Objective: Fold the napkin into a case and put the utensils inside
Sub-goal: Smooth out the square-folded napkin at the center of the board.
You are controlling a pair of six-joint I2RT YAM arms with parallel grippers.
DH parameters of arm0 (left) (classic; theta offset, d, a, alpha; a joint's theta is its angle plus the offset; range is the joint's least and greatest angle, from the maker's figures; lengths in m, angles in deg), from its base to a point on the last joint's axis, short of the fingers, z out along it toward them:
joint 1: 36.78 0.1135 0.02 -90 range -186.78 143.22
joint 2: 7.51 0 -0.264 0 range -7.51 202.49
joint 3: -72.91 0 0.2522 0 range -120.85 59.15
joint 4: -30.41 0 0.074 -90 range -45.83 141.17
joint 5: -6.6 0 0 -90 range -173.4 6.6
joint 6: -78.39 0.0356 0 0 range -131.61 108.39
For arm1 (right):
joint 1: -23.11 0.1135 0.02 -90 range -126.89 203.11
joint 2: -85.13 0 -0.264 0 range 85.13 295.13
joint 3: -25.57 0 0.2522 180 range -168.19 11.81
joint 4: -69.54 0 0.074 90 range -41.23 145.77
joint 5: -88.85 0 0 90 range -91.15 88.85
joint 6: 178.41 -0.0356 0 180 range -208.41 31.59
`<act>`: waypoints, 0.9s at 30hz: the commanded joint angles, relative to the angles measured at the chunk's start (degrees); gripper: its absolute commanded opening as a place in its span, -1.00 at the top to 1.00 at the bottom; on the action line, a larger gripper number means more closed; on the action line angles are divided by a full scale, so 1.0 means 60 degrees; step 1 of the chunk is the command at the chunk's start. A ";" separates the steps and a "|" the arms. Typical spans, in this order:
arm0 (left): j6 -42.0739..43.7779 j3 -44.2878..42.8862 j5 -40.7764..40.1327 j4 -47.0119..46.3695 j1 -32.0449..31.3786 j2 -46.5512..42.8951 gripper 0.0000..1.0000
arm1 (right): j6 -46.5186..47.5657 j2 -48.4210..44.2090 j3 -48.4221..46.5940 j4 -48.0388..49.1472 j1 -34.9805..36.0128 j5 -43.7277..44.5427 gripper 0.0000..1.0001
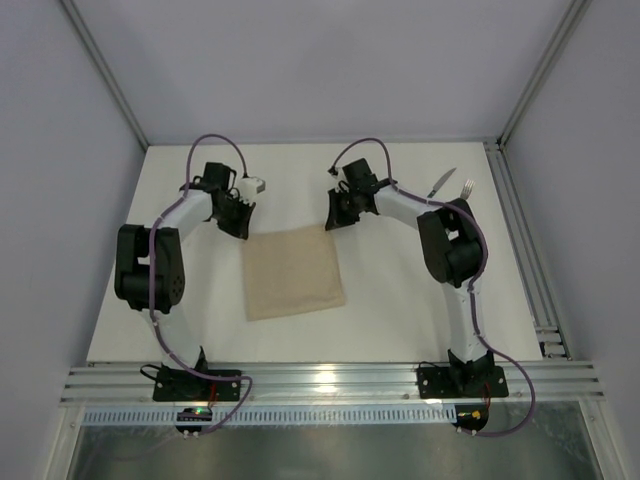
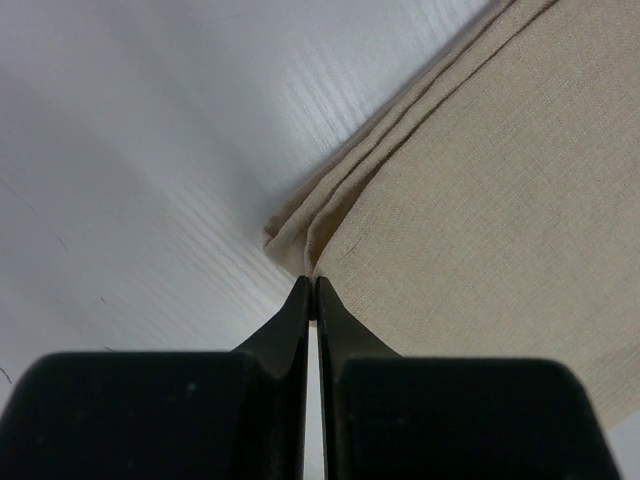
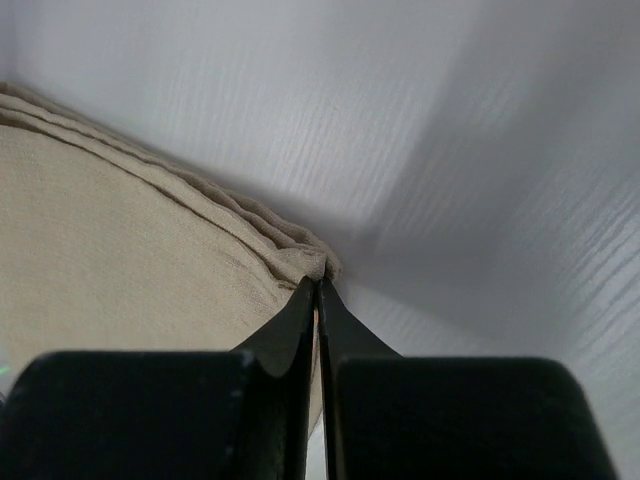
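Folding is under way. The napkin (image 1: 293, 272) lies layered on the surface (image 1: 400, 310). The left claw (image 1: 238, 222) and right claw (image 1: 332, 216) are each clenched on one of its far corners. The next move likely calls for opening both claws to release the corners. The knife (image 1: 441, 181) and fork (image 1: 466, 188) wait right of the napkin.

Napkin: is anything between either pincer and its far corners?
Nothing visible. The left pincer and the right pincer are each closed right on a far corner of the napkin.
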 commanded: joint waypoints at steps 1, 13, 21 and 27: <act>-0.0135 -0.0321 0.0129 -0.0467 -0.0034 -0.0439 1.00 | 0.0077 -0.1117 0.0370 0.0327 -0.0061 0.0315 0.93; -0.0296 -0.0672 -0.0355 -0.0658 -0.0034 0.0585 0.98 | -0.0173 -0.0898 0.0693 0.0621 -0.0340 0.0388 0.92; -0.0384 -0.0980 -0.0487 -0.0805 -0.0034 0.0981 0.53 | 0.0135 -0.0721 0.0180 0.0066 -0.0399 0.0783 0.43; -0.0588 -0.0951 -0.0619 -0.0980 -0.0034 0.0749 0.33 | 0.0311 -0.1876 0.0853 0.0501 -0.0311 0.1385 0.32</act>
